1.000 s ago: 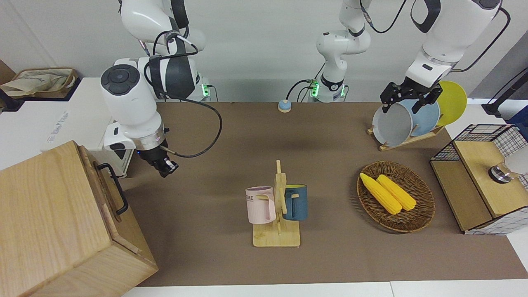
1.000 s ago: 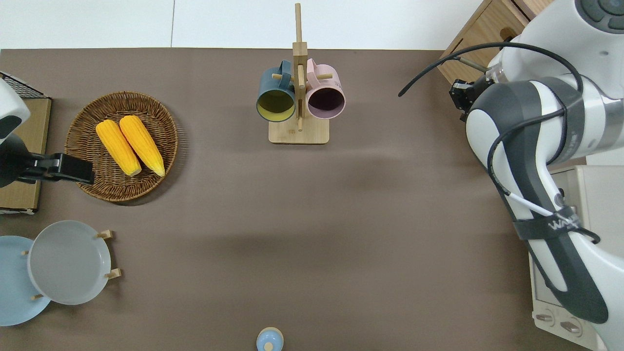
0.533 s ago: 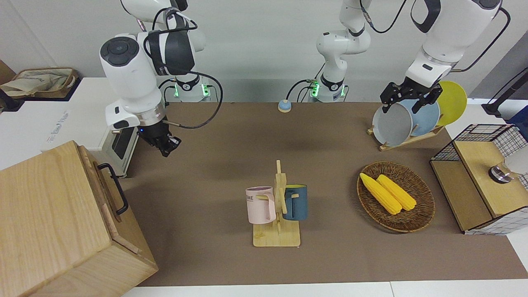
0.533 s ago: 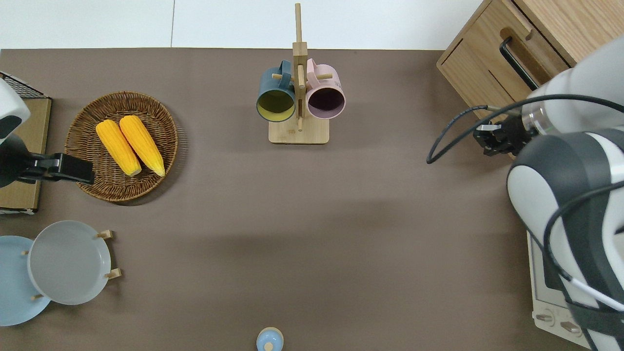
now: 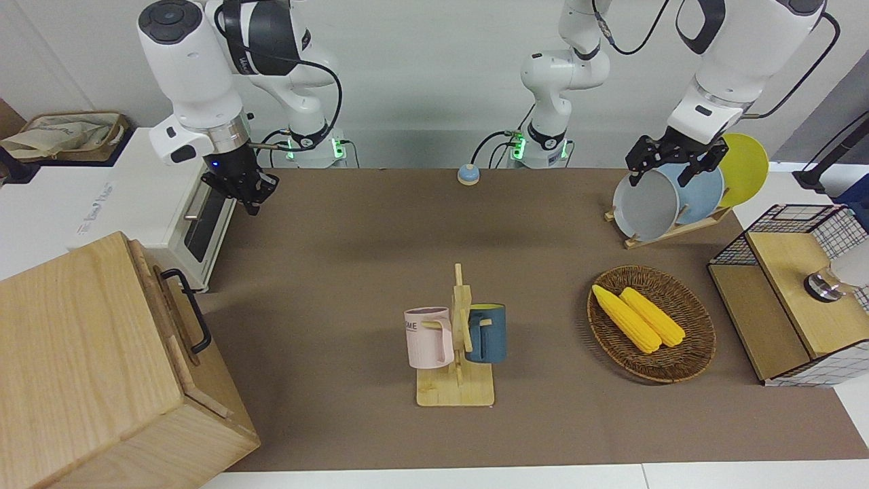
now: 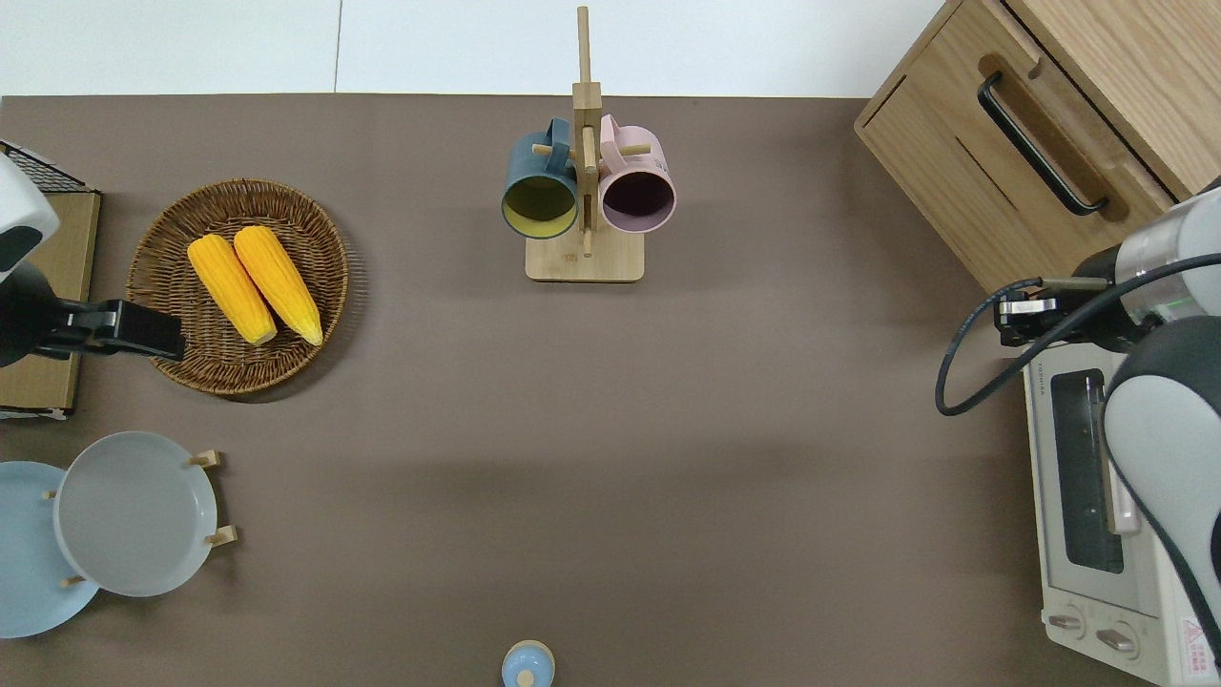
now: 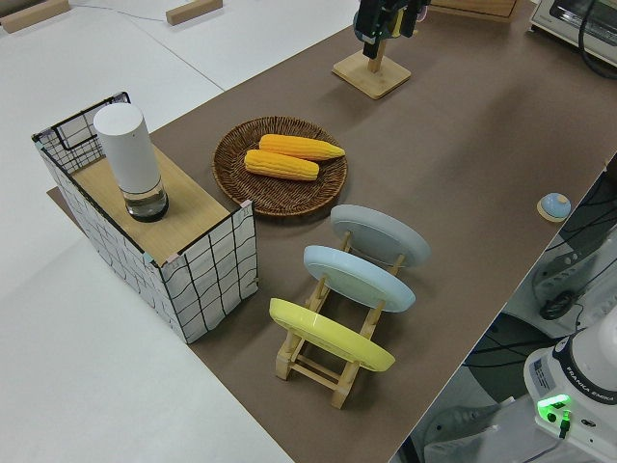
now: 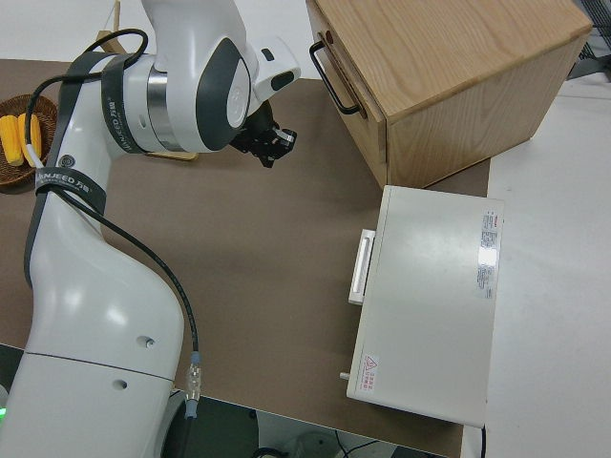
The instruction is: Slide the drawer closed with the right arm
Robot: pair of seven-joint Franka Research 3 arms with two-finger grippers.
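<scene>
The drawer (image 6: 987, 157) sits in the big wooden box (image 5: 81, 367) at the right arm's end of the counter (image 6: 668, 429), farther from the robots than the white oven (image 6: 1097, 506). Its front looks about level with the box face, so I judge it shut or very nearly so, with little left to push. The right arm (image 5: 197, 75) hangs with its jaws in the air over the counter, just at the oven's corner and close to the nearest corner of the box, touching neither. Whether those jaws are spread or pinched I cannot tell. From there the drawer front lies farther from the robots. The black handle (image 6: 1040, 143) runs along that front on a diagonal, one end nearer the robots and the right arm's end of the counter, the other farther from the robots and more toward the middle. Any last push would have to go square to that line, into the box, so the jaws would first need to come round to face the front. The left arm (image 5: 719, 75) is parked, jaws wide, and much the more distant of the two
</scene>
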